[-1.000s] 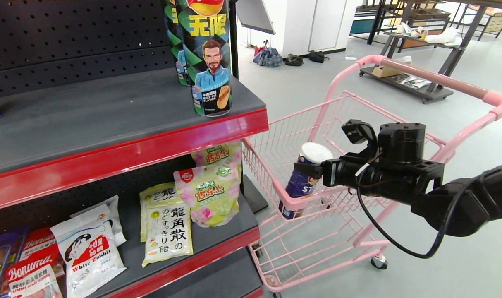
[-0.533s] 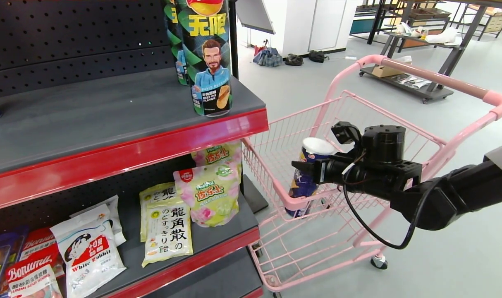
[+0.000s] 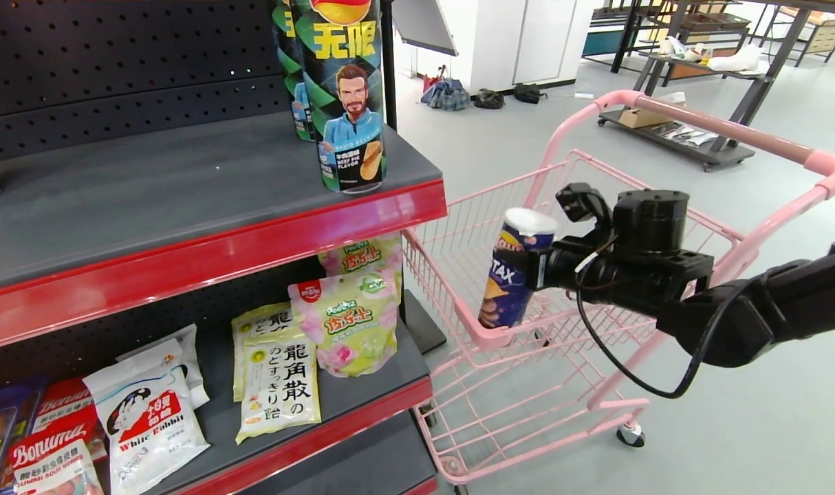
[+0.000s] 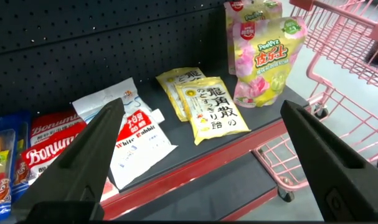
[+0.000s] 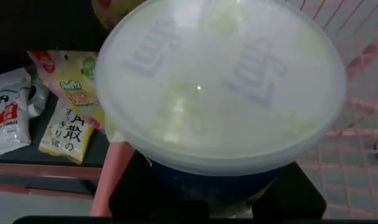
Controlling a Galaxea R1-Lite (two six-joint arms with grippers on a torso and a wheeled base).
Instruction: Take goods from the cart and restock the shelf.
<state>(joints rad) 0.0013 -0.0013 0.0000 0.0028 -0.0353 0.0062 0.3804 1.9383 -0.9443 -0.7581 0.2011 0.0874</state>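
Blue with a white lid, the chip can [image 3: 512, 275] is clamped in the right tool [image 3: 527, 267], which grips it from the side just under the lid [image 5: 220, 81]. The can hangs nearly upright (its top tipped a little away from the shelf), its bottom about level with the rim of the pink cart [image 3: 720, 127] at the corner next to the shelf. I judge the pick done, while the carry across and the setting down are still to come.

The left tool [image 4: 201, 165] has its fingers spread wide, holds nothing, and hangs in front of the lower shelf [image 3: 362, 392]. Yellow packets [image 3: 280, 371], a green and pink pouch [image 3: 352, 323] and a white candy bag [image 3: 149, 412] already lie there.

Farther off, two tall green cans [image 3: 345, 103] stand at the right end of the upper shelf [image 3: 149, 192]. The grey board beside them looks like the likely spot for the blue can, so this restock seems under halfway.
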